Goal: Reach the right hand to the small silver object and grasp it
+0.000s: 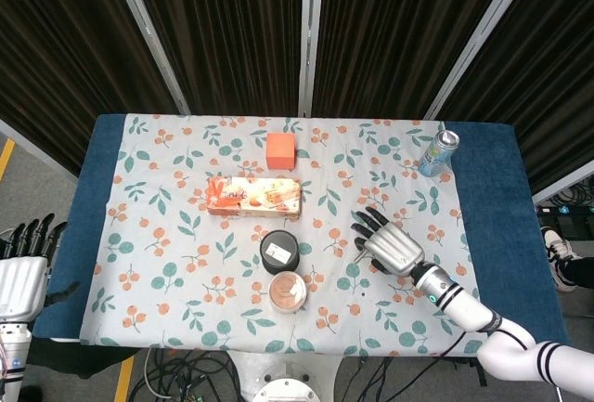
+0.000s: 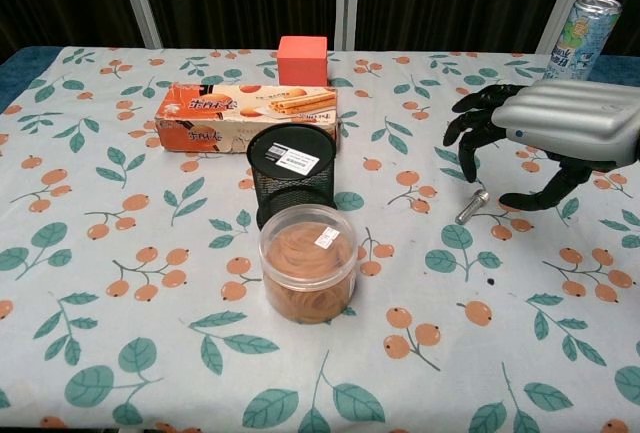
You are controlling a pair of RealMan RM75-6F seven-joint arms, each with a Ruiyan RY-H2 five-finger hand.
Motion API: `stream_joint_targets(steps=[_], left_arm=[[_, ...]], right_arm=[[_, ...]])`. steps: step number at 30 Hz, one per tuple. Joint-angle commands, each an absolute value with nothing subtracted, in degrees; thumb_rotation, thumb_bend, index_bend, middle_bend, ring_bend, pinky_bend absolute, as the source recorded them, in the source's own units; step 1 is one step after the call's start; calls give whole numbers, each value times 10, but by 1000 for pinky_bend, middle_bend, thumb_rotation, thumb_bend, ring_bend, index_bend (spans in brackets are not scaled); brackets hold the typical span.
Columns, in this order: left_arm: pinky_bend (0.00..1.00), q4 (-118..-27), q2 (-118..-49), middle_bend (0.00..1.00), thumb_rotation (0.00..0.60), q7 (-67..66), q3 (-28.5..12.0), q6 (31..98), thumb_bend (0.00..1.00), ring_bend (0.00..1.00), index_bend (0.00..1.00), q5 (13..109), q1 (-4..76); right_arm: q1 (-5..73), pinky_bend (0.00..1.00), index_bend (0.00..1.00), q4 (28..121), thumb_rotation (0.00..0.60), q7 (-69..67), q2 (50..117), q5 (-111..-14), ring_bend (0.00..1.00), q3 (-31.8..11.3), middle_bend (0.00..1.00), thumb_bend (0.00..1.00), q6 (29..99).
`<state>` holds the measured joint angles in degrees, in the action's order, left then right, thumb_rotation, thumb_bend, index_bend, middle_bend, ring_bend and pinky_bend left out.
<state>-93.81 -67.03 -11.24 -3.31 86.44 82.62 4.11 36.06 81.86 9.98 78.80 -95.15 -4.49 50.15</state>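
The table (image 2: 120,373) carries a biscuit box (image 2: 245,113), a mesh cup (image 2: 291,173) and a tub (image 2: 308,263) (none in the way). The right hand (image 2: 560,128) hangs over the bolt (image 2: 472,206), fingers spread, holding nothing. The bolt lies flat on the cloth just under the fingertips (image 2: 462,133). It looks small, stiff, smooth and apt to roll; pinching across its shank seems best.

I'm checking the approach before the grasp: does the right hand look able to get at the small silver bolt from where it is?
Probably yes: the right hand hovers open just above the silver bolt, with nothing between them.
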Motion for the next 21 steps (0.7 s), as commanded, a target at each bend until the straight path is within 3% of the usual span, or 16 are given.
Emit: stream_joint_targets(steps=[1, 21], left_arm=[[0, -937, -671, 12, 600, -111, -33, 863, 94, 0, 111, 825, 41], [0, -929, -673, 12, 600, -98, -31, 862, 93, 0, 111, 826, 39]], right_arm=[[368, 0, 431, 797, 600, 106, 811, -947, 0, -42, 180, 248, 506], [394, 0, 485, 728, 600, 103, 873, -945, 0, -8, 191, 248, 511]])
